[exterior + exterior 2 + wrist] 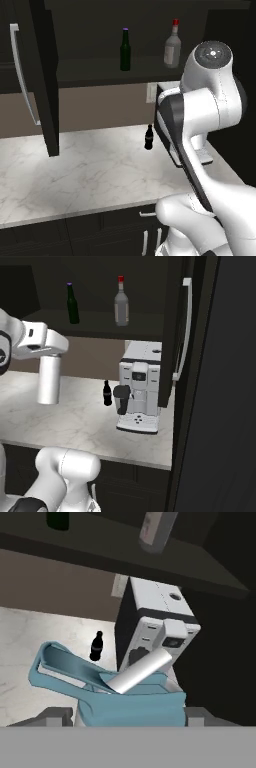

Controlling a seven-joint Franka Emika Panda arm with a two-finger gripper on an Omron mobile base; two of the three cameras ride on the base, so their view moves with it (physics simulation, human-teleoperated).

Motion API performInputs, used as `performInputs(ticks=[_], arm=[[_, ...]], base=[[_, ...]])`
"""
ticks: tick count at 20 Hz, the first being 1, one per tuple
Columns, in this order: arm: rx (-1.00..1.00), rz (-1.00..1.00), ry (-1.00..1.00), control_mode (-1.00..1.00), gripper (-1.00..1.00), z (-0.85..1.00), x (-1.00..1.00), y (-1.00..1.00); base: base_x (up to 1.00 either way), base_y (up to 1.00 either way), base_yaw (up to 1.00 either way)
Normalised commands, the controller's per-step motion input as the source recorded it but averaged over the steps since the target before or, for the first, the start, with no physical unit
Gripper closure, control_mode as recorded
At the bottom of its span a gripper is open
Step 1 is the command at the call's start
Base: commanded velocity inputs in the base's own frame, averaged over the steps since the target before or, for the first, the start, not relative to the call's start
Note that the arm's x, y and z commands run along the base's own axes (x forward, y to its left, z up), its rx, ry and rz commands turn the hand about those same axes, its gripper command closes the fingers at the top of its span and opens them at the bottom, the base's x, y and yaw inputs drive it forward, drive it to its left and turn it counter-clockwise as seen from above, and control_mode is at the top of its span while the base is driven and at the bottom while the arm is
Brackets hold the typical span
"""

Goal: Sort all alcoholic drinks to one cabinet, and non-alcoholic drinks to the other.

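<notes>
Looking from the left base view, the slim dark green glass beer bottle (125,49) and the clear-grey glass liquor bottle with a red cap (172,46) stand upright on the shelf of the open near-black wall cabinet (42,75), above the boxy white espresso machine (186,131). The small black cola-style bottle stands on the marble counter (75,170) just left of that machine.

From the right base view, the white cylindrical flask (49,378) hangs upright well left of the machine, above the counter, clamped at its top by the gripper (46,354).

In the hand view, the flask's light-blue spout lid (107,694) sits between the dark fingertips (55,716). It looks rigid, smooth and probably slippery; gripping below the lid seems safer.
</notes>
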Motion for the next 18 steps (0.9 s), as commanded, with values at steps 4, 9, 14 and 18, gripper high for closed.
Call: performInputs(ticks=[4,9,14,18], arm=[[0.00,0.12,0.00,-1.00,1.00,0.00,-0.11,-0.12],[0.00,0.06,0.00,-1.00,1.00,-0.02,-0.02,-0.10],[0.00,0.00,0.00,-1.00,1.00,0.00,0.00,0.00],[0.00,0.00,0.00,1.00,1.00,0.00,0.00,0.00]], base=[[0.00,0.00,0.00],[0.00,0.00,0.00],[0.00,0.00,0.00],[-0.62,0.00,0.00]])
